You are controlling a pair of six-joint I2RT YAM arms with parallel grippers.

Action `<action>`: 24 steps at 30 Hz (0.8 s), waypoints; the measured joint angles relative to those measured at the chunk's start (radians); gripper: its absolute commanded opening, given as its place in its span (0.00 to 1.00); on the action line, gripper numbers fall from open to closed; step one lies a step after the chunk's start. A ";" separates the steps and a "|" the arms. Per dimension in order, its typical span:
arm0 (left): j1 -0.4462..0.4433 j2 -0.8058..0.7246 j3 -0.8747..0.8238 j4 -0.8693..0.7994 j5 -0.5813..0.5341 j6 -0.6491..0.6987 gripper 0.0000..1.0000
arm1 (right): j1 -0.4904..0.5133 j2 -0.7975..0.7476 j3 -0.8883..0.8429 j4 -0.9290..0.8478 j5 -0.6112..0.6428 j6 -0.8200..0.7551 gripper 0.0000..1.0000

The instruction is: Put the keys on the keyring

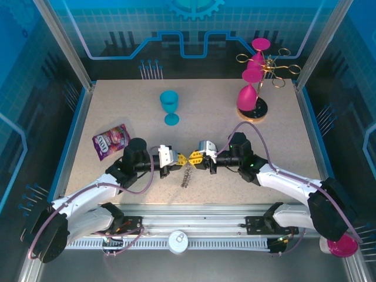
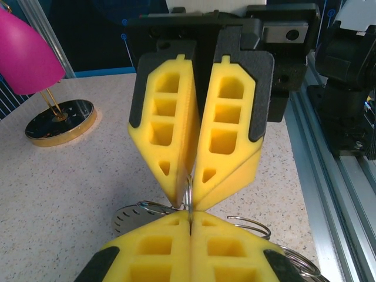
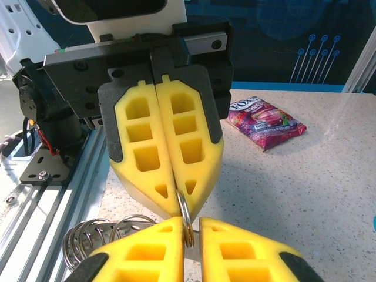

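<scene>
My two grippers meet tip to tip at the table's near middle. The left gripper (image 1: 181, 158) (image 2: 191, 218) is shut on a thin metal split ring (image 2: 190, 191) (image 3: 185, 211) that stands on edge. The right gripper (image 1: 195, 157) (image 3: 192, 230) faces it with its yellow fingers (image 3: 247, 252) drawn close round the same ring, a slim gap left on one side. Just below the fingertips the dark, chain-like keyring (image 1: 187, 175) hangs above the table, and its wire loops (image 3: 88, 241) (image 2: 252, 226) show behind the fingers. The keys are hidden.
A blue goblet (image 1: 170, 106) stands at the back centre. A purple candy bag (image 1: 110, 140) (image 3: 265, 122) lies at the left. The gold rack (image 1: 254, 111) (image 2: 59, 120) with pink goblets (image 1: 249, 94) stands at the back right. The metal rail (image 1: 188, 226) runs along the near edge.
</scene>
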 measured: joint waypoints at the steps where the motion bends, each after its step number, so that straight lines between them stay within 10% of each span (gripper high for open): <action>1: 0.000 -0.001 0.000 0.000 0.000 0.000 0.00 | 0.001 0.000 0.000 -0.002 -0.003 0.000 0.08; 10: 0.001 -0.003 -0.006 0.004 -0.015 -0.002 0.18 | 0.002 0.000 0.085 -0.184 -0.012 -0.060 0.00; 24: 0.001 -0.001 0.002 -0.061 -0.053 0.005 0.24 | 0.087 0.123 0.525 -0.921 0.241 -0.370 0.00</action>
